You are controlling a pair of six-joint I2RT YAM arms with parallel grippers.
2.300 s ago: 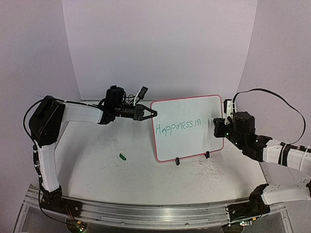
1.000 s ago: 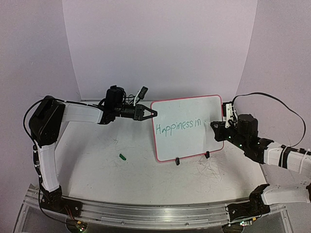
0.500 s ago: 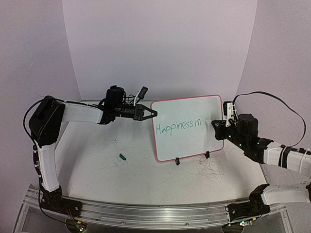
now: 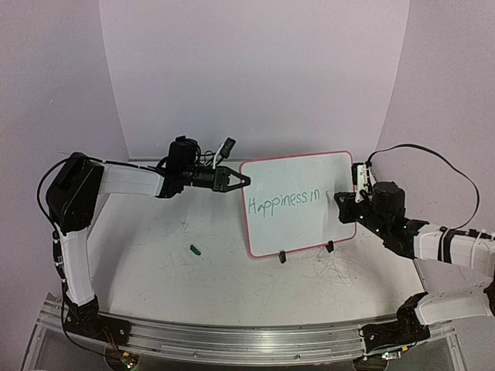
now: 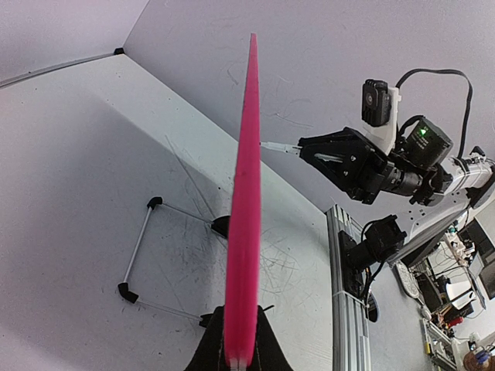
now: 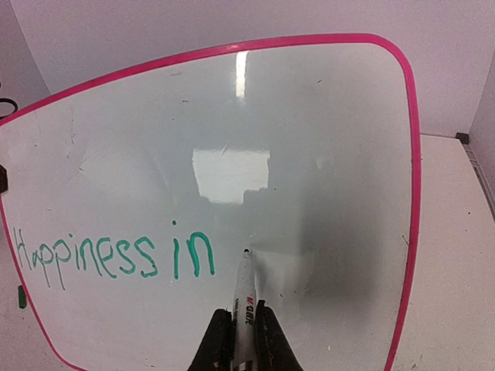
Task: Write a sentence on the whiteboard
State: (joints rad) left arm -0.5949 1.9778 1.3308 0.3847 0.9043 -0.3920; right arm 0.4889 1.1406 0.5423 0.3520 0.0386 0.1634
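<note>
The whiteboard (image 4: 298,202) stands upright on two black clip feet, white with a pink rim. Green lettering (image 4: 281,200) on it reads "Happiness in"; it also shows in the right wrist view (image 6: 116,256). My left gripper (image 4: 241,180) is shut on the board's upper left edge, seen edge-on as a pink strip (image 5: 244,209). My right gripper (image 6: 245,328) is shut on a white marker (image 6: 245,301). The marker tip (image 6: 246,252) is at the board surface just right of the word "in". In the top view the right gripper (image 4: 343,198) is at the board's right side.
A small green marker cap (image 4: 196,249) lies on the table left of the board. Grey scribble marks (image 4: 334,270) cover the tabletop in front of the board. The board's wire stand (image 5: 158,255) rests behind it. The backdrop wall is close behind.
My right gripper with the marker drew back from the board a second ago, then came back in and left, with its tip now at the surface right of "in". The left arm has not moved.
</note>
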